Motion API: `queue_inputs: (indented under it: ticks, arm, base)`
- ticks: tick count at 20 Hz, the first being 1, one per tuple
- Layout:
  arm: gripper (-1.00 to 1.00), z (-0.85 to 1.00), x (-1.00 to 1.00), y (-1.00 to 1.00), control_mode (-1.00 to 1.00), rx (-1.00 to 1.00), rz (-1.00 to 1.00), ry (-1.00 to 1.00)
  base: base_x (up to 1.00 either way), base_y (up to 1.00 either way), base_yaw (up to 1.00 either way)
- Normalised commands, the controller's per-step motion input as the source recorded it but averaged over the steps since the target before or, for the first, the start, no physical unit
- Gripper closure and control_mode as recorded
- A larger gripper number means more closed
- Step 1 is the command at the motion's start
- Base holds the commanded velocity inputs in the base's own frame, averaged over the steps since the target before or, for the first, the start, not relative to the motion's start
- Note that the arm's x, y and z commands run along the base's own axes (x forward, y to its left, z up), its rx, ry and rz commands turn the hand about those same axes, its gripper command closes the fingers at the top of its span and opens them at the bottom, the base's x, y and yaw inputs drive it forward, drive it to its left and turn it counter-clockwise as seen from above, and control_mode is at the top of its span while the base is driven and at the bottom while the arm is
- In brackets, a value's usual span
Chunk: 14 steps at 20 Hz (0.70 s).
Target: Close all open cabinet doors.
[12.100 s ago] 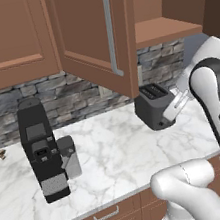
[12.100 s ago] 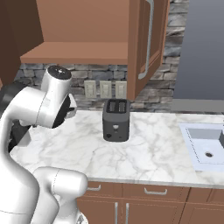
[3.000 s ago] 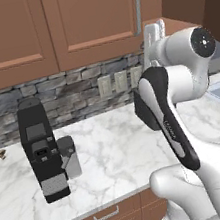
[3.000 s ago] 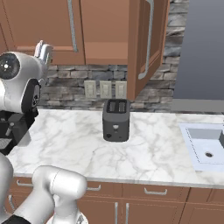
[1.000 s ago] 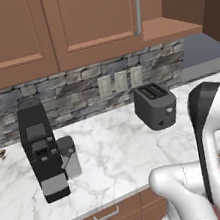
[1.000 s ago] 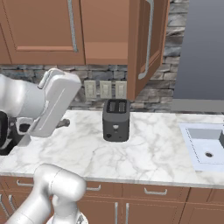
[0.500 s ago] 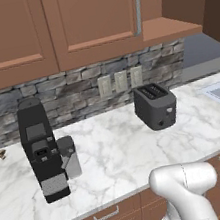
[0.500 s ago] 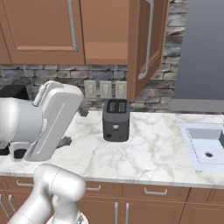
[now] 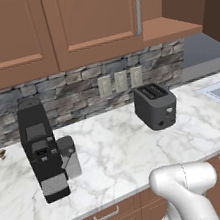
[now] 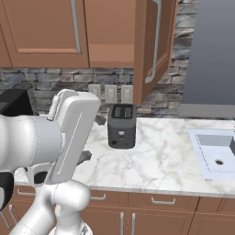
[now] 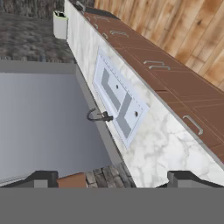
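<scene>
Nearest, the gripper [image 11: 108, 177] has its two dark tips spread wide, with nothing between them. In the hand view it looks along the marble counter [image 11: 153, 144] past the sink [image 11: 119, 99] set into it, the dark faucet [image 11: 99, 116] standing at the sink's back edge. Bare marble runs on both sides of the sink, and the drawer fronts [image 11: 166, 74] line the counter's front edge.

On the counter in the left base view, the black coffee machine [image 9: 42, 152] stands near the front-left edge, with a grey canister [image 9: 69, 157] just beside it. A wide bare stretch of marble separates them from the black toaster [image 9: 155, 106], which sits toward the back wall, below the outlets [image 9: 121, 82].

Farther up, one cabinet door [image 10: 154, 43] stands open over the toaster, swung out past the counter's back edge, its silver bar handle [image 10: 156, 41] on the outer face. To its left, another cabinet door [image 10: 45, 32] lies flush and closed. The air below the open door, between its lower edge and the toaster top, is free.
</scene>
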Motion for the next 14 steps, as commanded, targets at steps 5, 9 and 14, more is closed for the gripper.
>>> queue_inputs:
  ticks: [5,9,14]
  arm:
    - [-1.00,0.00,0.22,-0.34,-1.00,-0.06,0.05,0.01]
    - [-1.00,0.05,0.38,-0.41,-1.00,0.00,0.05,0.06]
    - [-1.00,0.07,0.46,-0.27,-1.00,0.00,0.00,0.04]
  base:
    - [0.00,0.00,0.00]
    - [0.00,0.00,0.00]
    - [0.00,0.00,0.00]
